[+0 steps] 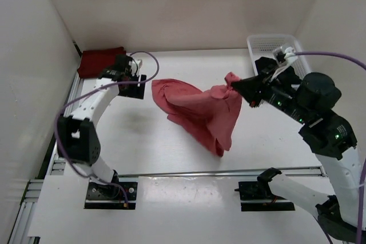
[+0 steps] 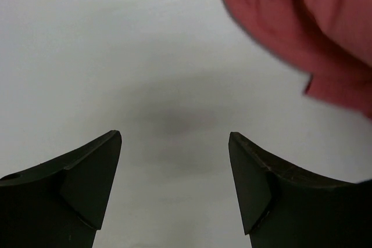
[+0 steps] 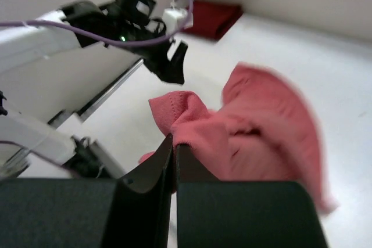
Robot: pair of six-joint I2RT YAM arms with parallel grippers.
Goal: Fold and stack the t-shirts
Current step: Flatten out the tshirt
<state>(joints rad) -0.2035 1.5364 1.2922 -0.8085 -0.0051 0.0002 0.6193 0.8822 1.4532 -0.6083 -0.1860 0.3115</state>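
Two arms reach inward over the white surface (image 1: 143,152) in the top view. The left arm climbs from its base at lower left, folds at an elbow near the left edge, and stretches its forearm up and right. The left gripper (image 1: 140,79) sits in the upper left of the frame. Its wrist view shows that gripper (image 2: 174,137) with jaws spread wide and only bare surface between them. The salmon pink shirt (image 2: 302,27) lies apart from the gripper, in the upper right corner of that view.

The right arm rises along the right edge, bends at a high elbow, and points its forearm leftward toward the centre. The right gripper (image 1: 233,84) is clamped tight on a bunched corner of the salmon pink shirt (image 1: 200,110). The cloth fans out from that pinch down and to the left across the middle of the frame.

At upper left, the maroon shirt (image 1: 100,61) lies folded against the back corner, just beside the left gripper. A black shirt (image 1: 266,64) sits in the white basket (image 1: 269,41) at upper right, partly hidden by the right arm.
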